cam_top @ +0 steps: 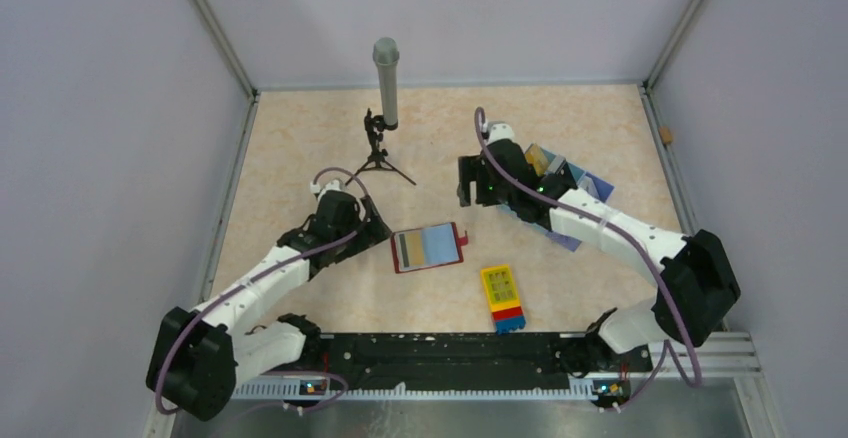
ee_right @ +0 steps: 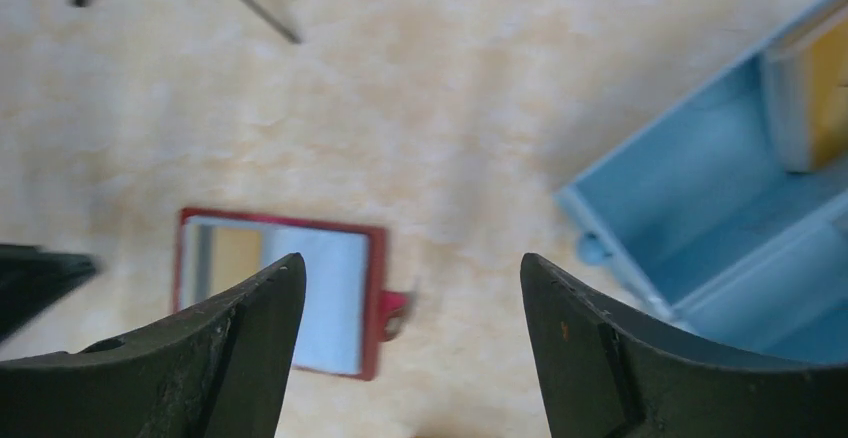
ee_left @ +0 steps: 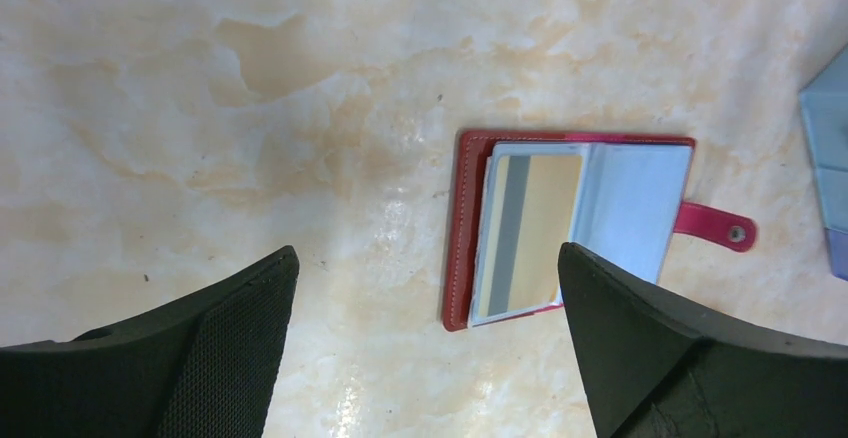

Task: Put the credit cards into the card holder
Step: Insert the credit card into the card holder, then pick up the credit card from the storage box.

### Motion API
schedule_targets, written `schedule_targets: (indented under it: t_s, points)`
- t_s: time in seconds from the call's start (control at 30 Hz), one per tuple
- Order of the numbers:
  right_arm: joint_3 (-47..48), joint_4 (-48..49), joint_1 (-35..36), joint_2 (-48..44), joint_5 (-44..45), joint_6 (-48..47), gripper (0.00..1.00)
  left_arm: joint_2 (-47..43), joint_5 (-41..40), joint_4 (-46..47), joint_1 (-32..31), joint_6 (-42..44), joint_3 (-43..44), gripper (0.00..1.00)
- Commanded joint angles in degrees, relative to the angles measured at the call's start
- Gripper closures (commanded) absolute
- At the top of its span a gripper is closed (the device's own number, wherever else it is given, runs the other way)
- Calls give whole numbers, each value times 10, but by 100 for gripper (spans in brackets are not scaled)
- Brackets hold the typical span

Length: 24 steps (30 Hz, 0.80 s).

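The dark-red card holder (cam_top: 455,245) lies open on the table, blue-grey pockets up, red tab to the right. A yellow-gold card with a grey stripe (cam_top: 408,249) sits in its left side; it also shows in the left wrist view (ee_left: 540,228) and the right wrist view (ee_right: 236,254). My left gripper (cam_top: 378,224) is open and empty, just left of the holder (ee_left: 466,238). My right gripper (cam_top: 475,196) is open and empty above the table between the holder (ee_right: 375,288) and the light-blue tray (cam_top: 580,180). Another yellow-gold card (ee_right: 826,88) stands in the tray.
A yellow, red and blue block (cam_top: 503,298) lies near the front, right of centre. A grey cylinder on a small black tripod (cam_top: 384,108) stands at the back. My right arm covers much of the tray, so its other contents are unclear. Walls enclose the table.
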Motion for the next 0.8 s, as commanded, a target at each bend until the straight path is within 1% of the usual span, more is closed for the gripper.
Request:
schedule_targets:
  t_s: [0.0,0.13,0.23,0.3,0.33,0.4,0.53,0.77]
  points:
    - [27,-62,-71,9,45,-85,22,-33,61,-67,49,79,81,1]
    - [62,-55,-125,57,73,-117,21,-37,72,-145,87,171,171,1]
    - [101,-57,-159,105,98,-102,23,-27,58,-193,100,221,234,1]
    - [127,-62,-176,140,116,-84,25,-20,54,-205,108,246,258,1]
    - [138,-62,-182,153,125,-78,25,-18,54,-206,113,256,264,1]
    - [161,-61,-189,182,148,-69,26,-16,25,-204,121,270,268,1]
    - [226,-105,-201,244,187,-45,26,-14,-7,-194,134,285,260,1]
    - [266,-119,-207,300,169,-16,25,-23,1,-181,144,289,238,1]
